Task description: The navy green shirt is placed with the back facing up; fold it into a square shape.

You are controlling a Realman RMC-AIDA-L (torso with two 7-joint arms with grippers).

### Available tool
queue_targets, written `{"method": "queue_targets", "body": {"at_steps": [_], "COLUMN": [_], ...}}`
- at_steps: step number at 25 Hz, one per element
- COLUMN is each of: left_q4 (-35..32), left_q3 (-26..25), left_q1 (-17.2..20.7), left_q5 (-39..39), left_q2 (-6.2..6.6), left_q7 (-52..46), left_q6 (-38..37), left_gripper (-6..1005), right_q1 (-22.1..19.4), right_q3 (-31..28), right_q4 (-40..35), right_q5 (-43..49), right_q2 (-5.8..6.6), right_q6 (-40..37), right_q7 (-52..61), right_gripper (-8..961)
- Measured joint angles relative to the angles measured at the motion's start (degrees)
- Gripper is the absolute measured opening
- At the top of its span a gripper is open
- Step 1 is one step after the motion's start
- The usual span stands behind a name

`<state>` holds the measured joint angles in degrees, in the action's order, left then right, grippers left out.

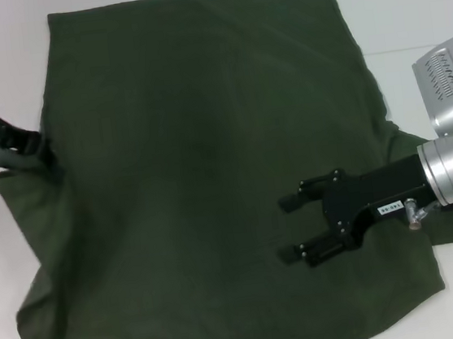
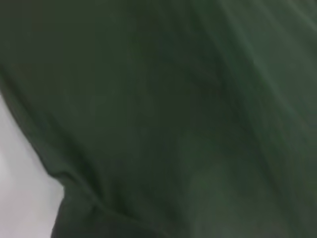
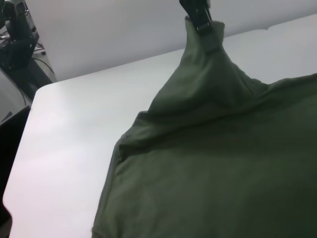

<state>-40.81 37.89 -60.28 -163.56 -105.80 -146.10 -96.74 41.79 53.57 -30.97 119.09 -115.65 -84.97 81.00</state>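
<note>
The navy green shirt (image 1: 202,172) is spread out plain side up over most of the white surface (image 1: 404,2), no lettering showing on the cloth, and the only writing anywhere is a small white label on the right arm that's too tiny to read. The left gripper (image 1: 45,161) is at the shirt's left edge with its jaws closed on a pinch of fabric, pulling it up into a peak. The right gripper (image 1: 294,227) hovers over the lower right part of the shirt, jaws spread wide and holding nothing.
</note>
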Motion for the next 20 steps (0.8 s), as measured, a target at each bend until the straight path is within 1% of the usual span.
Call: {"method": "queue_targets", "body": {"at_steps": [2, 7, 12, 15, 17, 20], "left_q4": [0.3, 2.2, 2.6, 2.7, 3.0, 3.6], "left_q3": [1.0, 2.0, 2.0, 1.7, 1.5, 1.6], "left_q1": [-0.6, -1.5, -1.9, -1.9, -1.9, -2.0], "left_q5": [0.0, 0.2, 0.4, 0.8, 1.6, 4.1], "left_q2": [-1.01, -2.95, -4.86, -6.37, -7.31, -8.0], "left_q7": [-1.2, -3.1, -4.3, -4.6, -4.6, -4.2], "left_q6": [0.8, 3.3, 5.8, 7.9, 10.0, 11.8], "left_gripper": [4, 4, 80, 125, 203, 321], "right_q1": [-0.1, -0.4, -0.7, -0.9, -1.0, -1.0], "right_q3": [0.0, 0.2, 0.2, 0.3, 0.2, 0.3], "right_q4": [0.0, 0.2, 0.5, 0.5, 0.5, 0.5], "right_q5": [0.0, 0.0, 0.0, 0.0, 0.0, 0.0], "right_q2": [0.03, 0.21, 0.53, 0.58, 0.61, 0.67], "right_q6": [0.3, 0.9, 0.9, 1.0, 1.3, 1.9], "right_q7": [0.0, -0.3, -0.4, -0.4, -0.4, -0.2], "right_gripper": [912, 912, 912, 912, 912, 912]}}
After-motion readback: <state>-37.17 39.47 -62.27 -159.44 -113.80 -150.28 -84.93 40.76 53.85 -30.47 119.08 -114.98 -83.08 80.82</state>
